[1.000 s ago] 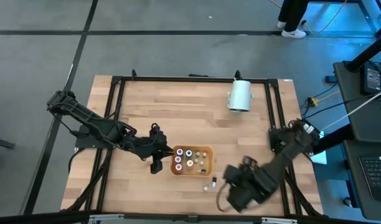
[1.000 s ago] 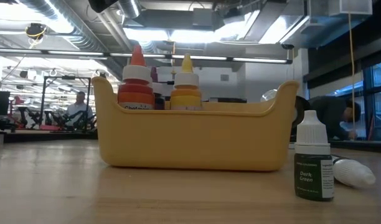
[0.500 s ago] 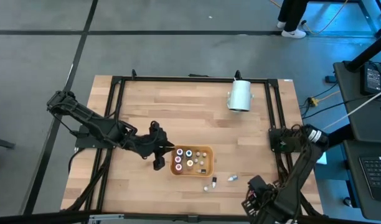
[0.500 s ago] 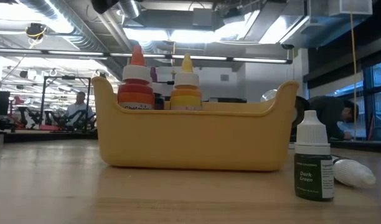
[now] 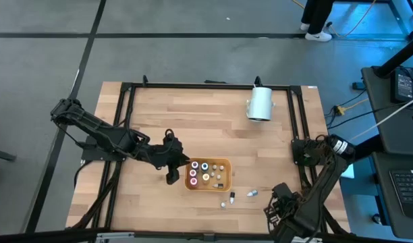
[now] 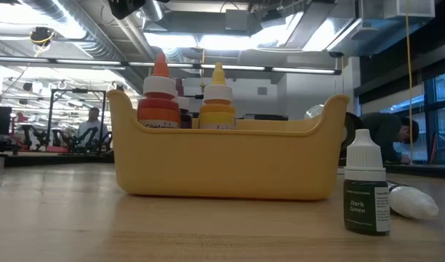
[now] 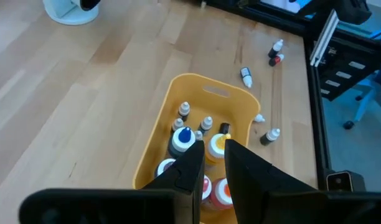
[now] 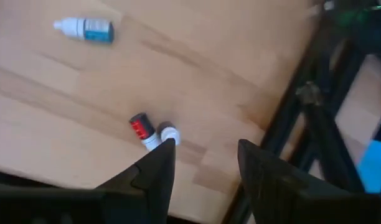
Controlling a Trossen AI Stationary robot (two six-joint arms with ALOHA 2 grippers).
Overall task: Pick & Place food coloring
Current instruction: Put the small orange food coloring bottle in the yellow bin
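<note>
Right end effector [image 5: 279, 206] now back near the table's front-right corner

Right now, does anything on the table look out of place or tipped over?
Yes. Several bottles are outside the tray: a teal bottle lies on its side, a red-labelled bottle lies near the table's edge by the right gripper, and a dark green one stands upright beside the tray. No spill shows.

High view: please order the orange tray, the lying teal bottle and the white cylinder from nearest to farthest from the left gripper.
From the left gripper:
1. Orange tray, directly beside it.
2. Teal bottle, on the table past the tray.
3. White cylinder, at the table's far edge.
</note>
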